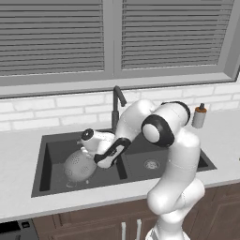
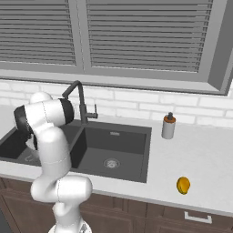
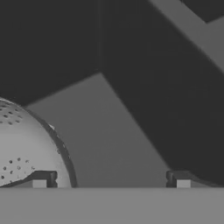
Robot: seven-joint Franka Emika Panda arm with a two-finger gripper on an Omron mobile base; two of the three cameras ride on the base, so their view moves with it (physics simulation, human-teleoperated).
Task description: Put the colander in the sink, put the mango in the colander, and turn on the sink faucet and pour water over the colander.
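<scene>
The colander [image 1: 78, 166] sits tilted in the left basin of the sink [image 1: 47, 140], at lower left of the left base view. It looks like thin, stiff metal, probably light and slippery, so the rim or a loop handle would suit a grasp best. The gripper [image 3: 111, 180] hangs just beside it, jaws spread wide and empty. The mango [image 2: 183, 185] lies on the counter [image 2: 205, 159] at lower right of the right base view.
</scene>
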